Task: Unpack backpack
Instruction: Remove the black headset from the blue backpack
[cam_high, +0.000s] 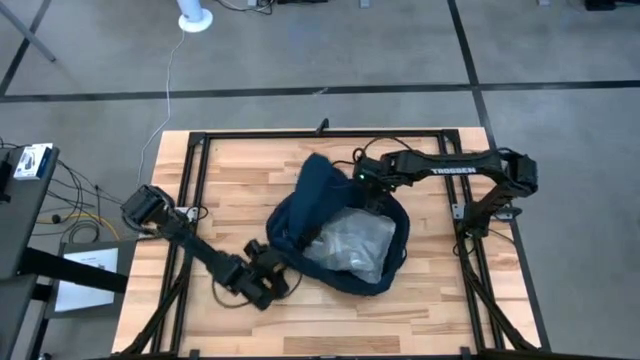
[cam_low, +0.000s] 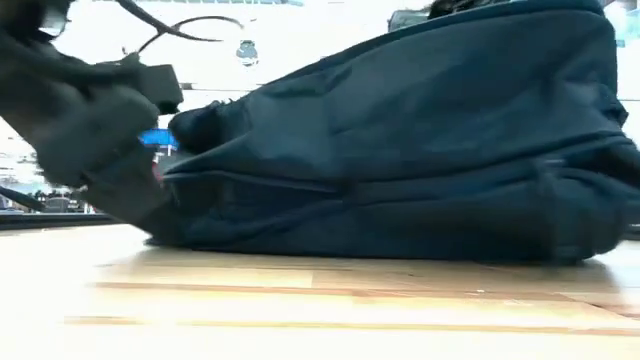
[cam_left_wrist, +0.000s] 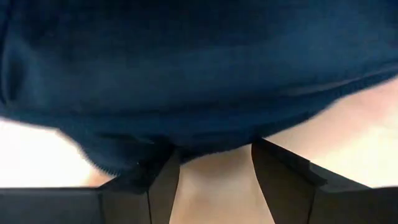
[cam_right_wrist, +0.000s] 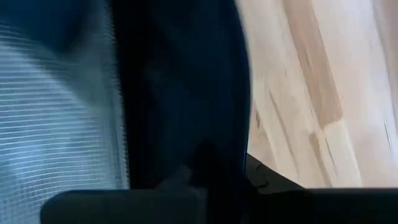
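Observation:
The dark navy backpack (cam_high: 330, 215) lies on its side in the middle of the wooden table, its mouth gaping upward. A clear crinkly plastic bag (cam_high: 352, 245) shows inside it. My right gripper (cam_high: 375, 190) reaches in from the table's right to the far rim of the mouth and is shut on it. My left gripper (cam_high: 272, 278) stands open at the backpack's near left corner. In the left wrist view its two fingers (cam_left_wrist: 163, 180) point at the fabric's lower edge (cam_left_wrist: 205, 146), with bare table showing between them. My left gripper's fingertips reach the backpack's lower edge, but I cannot tell whether they touch it. My right gripper has the far rim of the backpack's mouth (cam_right_wrist: 205, 155) between its fingers, with mesh lining (cam_right_wrist: 62, 124) on one side and outer fabric on the other. The fabric itself hides the pinch.
Black frame rails (cam_high: 190, 200) run along the table's left, right and far sides. Bare wood (cam_high: 330, 320) lies open along the near edge and at the far left. A white fan base (cam_high: 195, 20) and cables sit on the floor beyond the table.

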